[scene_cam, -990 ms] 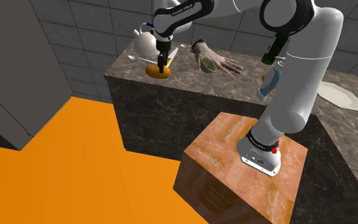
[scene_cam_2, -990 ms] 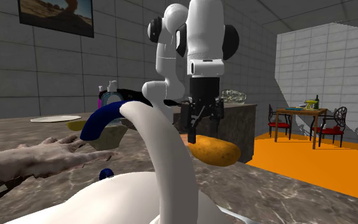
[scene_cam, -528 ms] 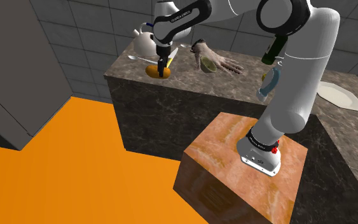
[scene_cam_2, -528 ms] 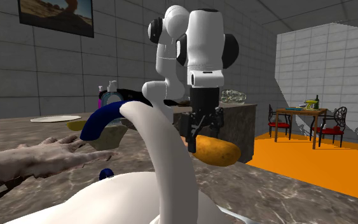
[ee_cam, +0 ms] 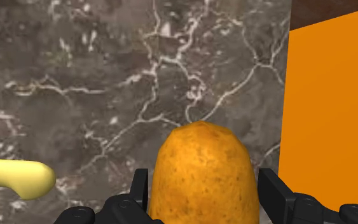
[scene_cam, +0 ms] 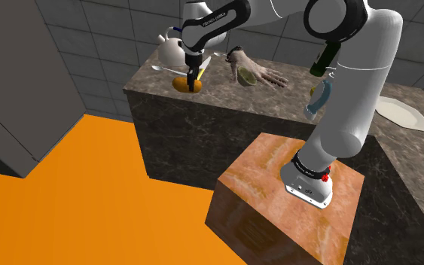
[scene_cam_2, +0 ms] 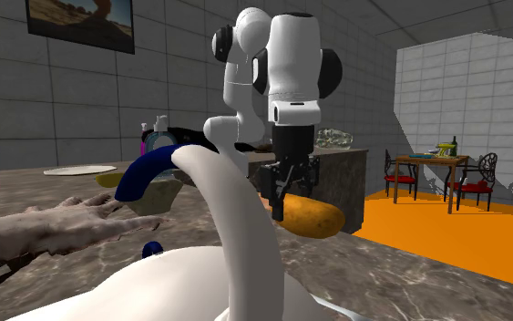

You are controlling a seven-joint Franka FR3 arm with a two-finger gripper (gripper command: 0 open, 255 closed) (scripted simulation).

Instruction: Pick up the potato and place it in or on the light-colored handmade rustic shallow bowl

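Apparently potato [ee_cam: 203, 175] rests on veined marble counter [ee_cam: 75, 76] beside orange floor [ee_cam: 333, 95].

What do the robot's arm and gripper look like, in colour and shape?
The arm is built of thick, rounded white links with dark joints. Small white lettering on a black band runs along the link nearest the hand. Its white base bears small red marks. The gripper is all black, with two slim, blocky fingers.
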